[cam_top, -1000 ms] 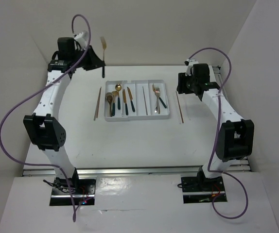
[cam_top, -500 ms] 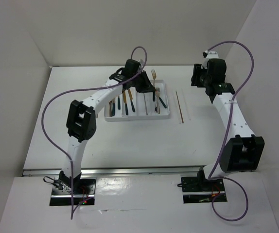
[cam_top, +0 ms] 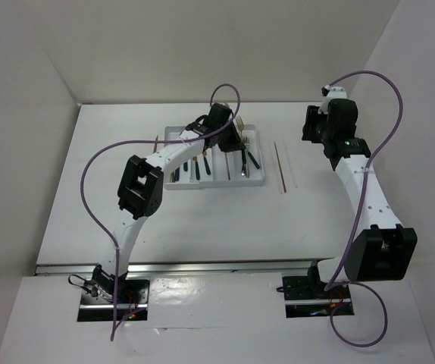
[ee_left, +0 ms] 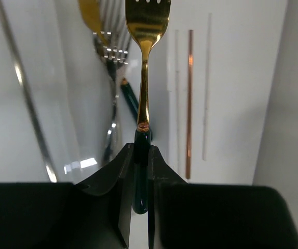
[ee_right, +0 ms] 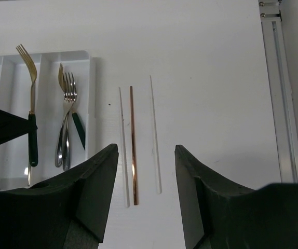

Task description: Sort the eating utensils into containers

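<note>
My left gripper (cam_top: 238, 141) is shut on the dark handle of a gold-headed fork (ee_left: 145, 62). It holds the fork over the right-hand compartment of the white tray (cam_top: 264, 179), tines toward the far end. In the left wrist view the pads (ee_left: 124, 171) clamp the handle, and two forks (ee_left: 110, 57) lie below in that compartment. My right gripper (cam_top: 314, 127) is open and empty, above the table right of the tray. A brown-gold chopstick (ee_right: 133, 145) lies between its fingers in the right wrist view. The held fork (ee_right: 30, 104) and the tray's forks (ee_right: 68, 119) also show there.
Knives and spoons lie in the tray's left compartments (cam_top: 183, 163), partly hidden by my left arm. Another chopstick (cam_top: 155, 139) lies on the table left of the tray. White walls enclose the table. A metal rail (ee_right: 273, 78) runs along the right edge.
My left arm swung from the far left to over the tray's right compartment, carrying the fork and lowering it. My right arm drew back toward the far right.
</note>
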`<move>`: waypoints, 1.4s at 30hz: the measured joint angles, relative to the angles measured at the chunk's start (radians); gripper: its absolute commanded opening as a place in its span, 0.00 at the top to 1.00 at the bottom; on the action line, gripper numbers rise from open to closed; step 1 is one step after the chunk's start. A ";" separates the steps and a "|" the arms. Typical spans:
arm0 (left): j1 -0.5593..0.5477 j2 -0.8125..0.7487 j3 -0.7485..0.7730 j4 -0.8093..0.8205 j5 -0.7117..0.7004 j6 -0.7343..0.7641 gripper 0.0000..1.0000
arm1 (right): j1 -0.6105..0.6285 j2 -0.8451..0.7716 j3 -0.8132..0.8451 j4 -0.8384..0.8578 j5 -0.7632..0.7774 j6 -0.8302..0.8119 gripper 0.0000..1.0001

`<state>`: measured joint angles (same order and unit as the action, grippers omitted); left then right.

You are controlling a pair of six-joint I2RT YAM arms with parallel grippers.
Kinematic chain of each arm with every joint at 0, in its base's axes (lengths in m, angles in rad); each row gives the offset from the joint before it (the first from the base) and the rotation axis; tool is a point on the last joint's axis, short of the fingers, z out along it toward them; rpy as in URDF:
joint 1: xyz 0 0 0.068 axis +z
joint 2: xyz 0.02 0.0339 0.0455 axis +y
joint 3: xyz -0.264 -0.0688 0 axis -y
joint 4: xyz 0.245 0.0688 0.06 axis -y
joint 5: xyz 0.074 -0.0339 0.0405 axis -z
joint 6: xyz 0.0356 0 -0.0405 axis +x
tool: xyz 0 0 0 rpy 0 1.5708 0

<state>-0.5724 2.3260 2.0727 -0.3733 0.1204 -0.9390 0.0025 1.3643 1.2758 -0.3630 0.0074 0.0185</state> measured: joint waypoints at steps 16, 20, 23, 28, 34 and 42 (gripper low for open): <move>0.013 0.070 -0.054 0.090 0.021 0.089 0.30 | 0.000 -0.007 -0.058 -0.011 -0.064 -0.021 0.33; 0.022 0.026 -0.088 0.098 0.035 0.126 0.31 | 0.000 0.001 -0.061 -0.011 -0.093 -0.029 0.39; 0.048 -0.045 -0.093 0.075 0.043 0.158 0.33 | 0.000 0.019 -0.083 0.001 -0.099 -0.047 0.46; 0.130 -0.290 -0.088 0.046 0.046 0.334 0.13 | 0.000 0.101 -0.158 0.034 -0.087 -0.105 0.59; 0.234 -0.557 -0.030 0.001 0.042 0.562 0.01 | 0.000 0.257 -0.184 0.064 -0.029 -0.163 0.62; 0.393 -0.686 -0.193 -0.130 0.037 0.700 0.01 | 0.000 0.415 -0.140 0.079 -0.010 -0.189 0.59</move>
<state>-0.1795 1.6405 1.8793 -0.5037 0.1574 -0.2386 0.0021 1.7790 1.1362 -0.2840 -0.0029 -0.1703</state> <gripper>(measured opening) 0.993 0.411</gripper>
